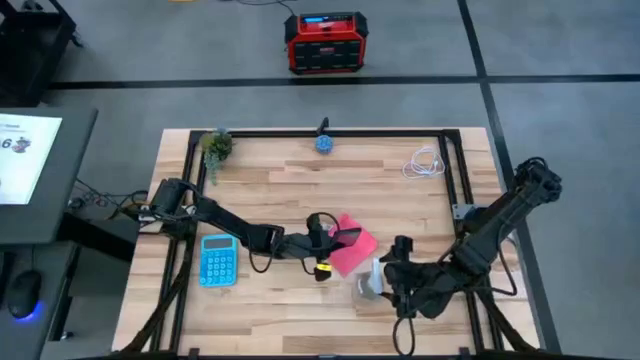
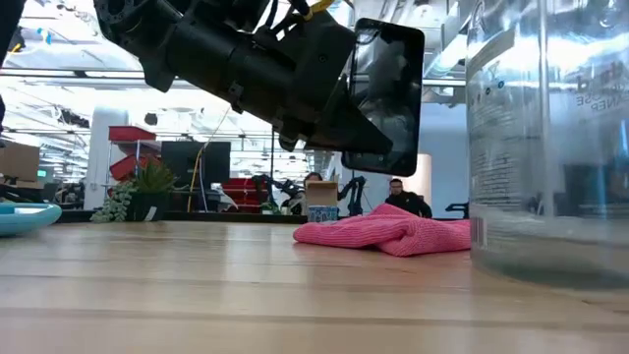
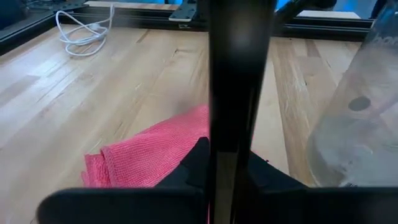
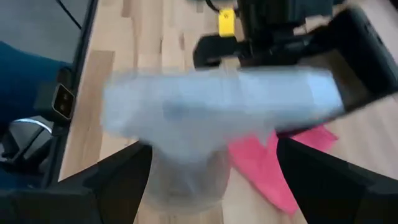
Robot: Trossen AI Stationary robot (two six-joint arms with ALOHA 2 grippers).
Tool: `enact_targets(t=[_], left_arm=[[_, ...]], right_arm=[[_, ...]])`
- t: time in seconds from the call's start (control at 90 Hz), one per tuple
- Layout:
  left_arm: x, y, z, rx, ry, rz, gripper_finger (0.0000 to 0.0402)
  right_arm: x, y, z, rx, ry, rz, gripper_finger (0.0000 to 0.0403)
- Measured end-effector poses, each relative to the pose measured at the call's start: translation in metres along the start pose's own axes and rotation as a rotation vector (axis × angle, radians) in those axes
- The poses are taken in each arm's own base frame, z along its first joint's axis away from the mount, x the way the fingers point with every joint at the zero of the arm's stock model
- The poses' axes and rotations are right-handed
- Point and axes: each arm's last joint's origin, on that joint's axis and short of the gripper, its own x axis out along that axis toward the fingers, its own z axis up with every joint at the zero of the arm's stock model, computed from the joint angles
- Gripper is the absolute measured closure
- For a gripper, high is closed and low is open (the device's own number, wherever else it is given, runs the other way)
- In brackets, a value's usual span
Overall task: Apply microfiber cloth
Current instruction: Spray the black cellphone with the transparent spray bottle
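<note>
1. One pink microfiber cloth [image 1: 352, 250] lies crumpled at the frame's centre, on the table [image 1: 270, 190].
2. Left gripper [image 1: 322, 238], clamped on a black phone [image 2: 388, 93], hovers just left of it, nearest.
3. Right gripper [image 1: 385, 283], lower right, is open at a clear bottle [image 1: 365, 285].

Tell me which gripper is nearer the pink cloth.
Left. The left gripper holds a phone just above the cloth; the right gripper is beside it at a clear bottle.
</note>
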Motion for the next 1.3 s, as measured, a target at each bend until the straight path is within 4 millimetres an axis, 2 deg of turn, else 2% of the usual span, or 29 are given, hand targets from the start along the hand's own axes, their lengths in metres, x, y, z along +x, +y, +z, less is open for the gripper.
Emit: enact_targets(t=[0.167,0.456,0.678,0.789,1.0,1.156,1.3], left_arm=[[0.0,0.0,0.0,-0.002,-0.003,-0.001,0.0388],[-0.001,-0.003,0.001,-0.003,-0.013,-0.011,0.0388],[-0.003,-0.007,0.006,-0.028,-0.068,-0.027,0.0388],[-0.002,-0.013,0.019,-0.014,-0.119,-0.055,0.0388],[0.005,-0.021,0.057,0.105,-0.167,-0.164,0.0388],[0.014,-0.006,0.075,0.142,-0.188,-0.226,0.0388],[0.022,0.016,0.078,0.133,-0.174,-0.231,0.0388]], right_arm=[[0.002,0.002,0.002,0.009,-0.04,0.021,0.0072],[0.007,0.007,-0.012,0.011,-0.092,-0.059,0.0072],[0.007,0.014,-0.018,0.012,-0.122,-0.035,0.0081],[0.007,0.014,-0.016,0.016,-0.135,-0.031,0.0088],[0.008,0.012,-0.016,0.014,-0.132,-0.036,0.0092],[0.008,0.012,-0.016,0.013,-0.131,-0.035,0.0092],[0.008,0.012,-0.016,0.011,-0.13,-0.035,0.0092]])
